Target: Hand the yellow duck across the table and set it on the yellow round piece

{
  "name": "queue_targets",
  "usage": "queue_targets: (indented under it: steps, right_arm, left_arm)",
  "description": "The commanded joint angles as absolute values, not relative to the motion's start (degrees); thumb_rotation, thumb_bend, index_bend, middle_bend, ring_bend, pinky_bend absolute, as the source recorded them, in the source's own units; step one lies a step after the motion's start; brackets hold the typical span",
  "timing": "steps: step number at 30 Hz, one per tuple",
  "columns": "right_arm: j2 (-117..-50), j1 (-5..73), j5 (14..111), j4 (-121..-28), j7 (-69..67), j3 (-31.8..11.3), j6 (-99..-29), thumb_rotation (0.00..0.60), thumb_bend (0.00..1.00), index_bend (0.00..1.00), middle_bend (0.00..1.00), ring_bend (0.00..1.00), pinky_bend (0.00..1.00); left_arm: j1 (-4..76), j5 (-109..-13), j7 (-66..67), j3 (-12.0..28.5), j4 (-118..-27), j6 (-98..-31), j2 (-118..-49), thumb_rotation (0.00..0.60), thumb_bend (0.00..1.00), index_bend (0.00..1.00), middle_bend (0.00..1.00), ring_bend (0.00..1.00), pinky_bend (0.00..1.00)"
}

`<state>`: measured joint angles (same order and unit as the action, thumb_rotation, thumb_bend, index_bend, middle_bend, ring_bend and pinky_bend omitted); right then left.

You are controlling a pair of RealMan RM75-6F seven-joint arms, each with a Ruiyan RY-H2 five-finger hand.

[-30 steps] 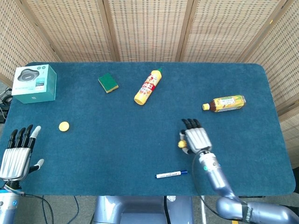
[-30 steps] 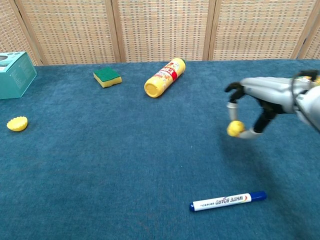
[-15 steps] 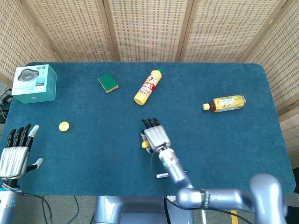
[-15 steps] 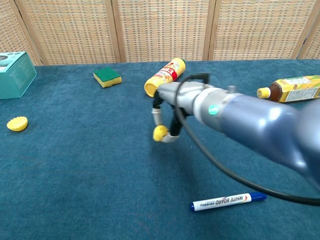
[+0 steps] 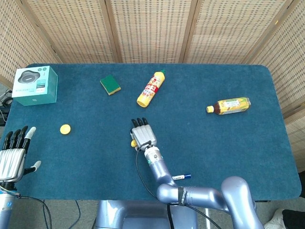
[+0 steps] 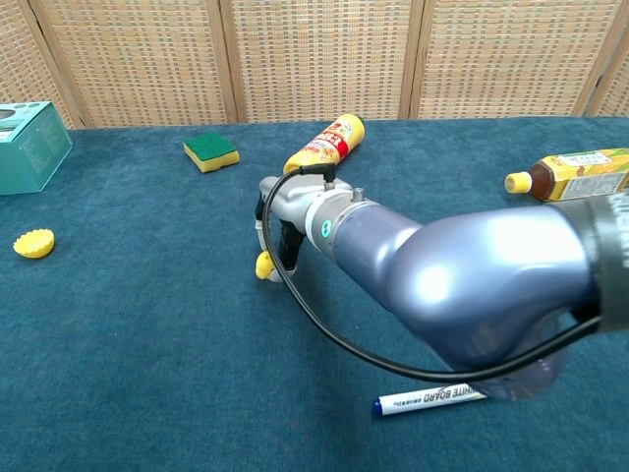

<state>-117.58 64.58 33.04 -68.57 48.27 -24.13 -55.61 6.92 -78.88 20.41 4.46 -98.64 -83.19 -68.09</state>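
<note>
A small yellow duck (image 6: 264,265) hangs just above the blue cloth near the table's middle, pinched in the fingers of my right hand (image 6: 282,218). From the head view that hand (image 5: 142,135) shows palm down, the duck (image 5: 134,143) peeking out at its left edge. The yellow round piece (image 5: 65,129) lies flat at the left; the chest view shows this piece (image 6: 33,243) too, well left of the duck. My left hand (image 5: 14,153) hovers at the table's left front corner, fingers spread, holding nothing.
A teal box (image 5: 35,85) sits at the back left. A green sponge (image 5: 110,84) and a yellow bottle (image 5: 151,88) lie at the back middle, a tea bottle (image 5: 229,105) at the right. A whiteboard marker (image 6: 448,394) lies near the front edge.
My right hand has carried the duck leftward from the right side to the table's middle. The left hand has stayed almost where it was.
</note>
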Motion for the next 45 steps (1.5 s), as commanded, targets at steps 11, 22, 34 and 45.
queue_targets:
  steps: [11,22,34,45]
  right_arm:
    - [-120.3,64.8,36.2,-63.7,43.3,-23.5,-55.3,0.6,0.14,0.42,0.0,0.0,0.0]
    - [-114.2,60.0,37.1,-73.7,45.5,-20.8,-61.5,0.6,0.12,0.3,0.0,0.0,0.0]
    - [-94.7,42.1,53.5,-94.8,35.9,-5.5,-76.1,0.6,0.12,0.16,0.0,0.0,0.0]
    - [-79.7,27.5,68.7,-95.0,19.8,4.8,-86.0,0.6,0.09,0.0,0.0,0.0,0.0]
  left_arm:
    - [7.1,-79.0,21.5,4.0,-98.9,-83.2,-68.3,0.6,0.19,0.0,0.0,0.0,0.0]
    - [6.8,-80.4,21.8,3.5,-99.7,-84.3,-68.1,0.6,0.19,0.0,0.0,0.0,0.0]
    - [6.5,-81.6,21.7,2.9,-100.6,-84.9,-67.8,0.6,0.19,0.0,0.0,0.0,0.0]
    - [6.2,-83.9,24.1,2.4,-101.3,-86.5,-68.6,0.6,0.19,0.0,0.0,0.0,0.0]
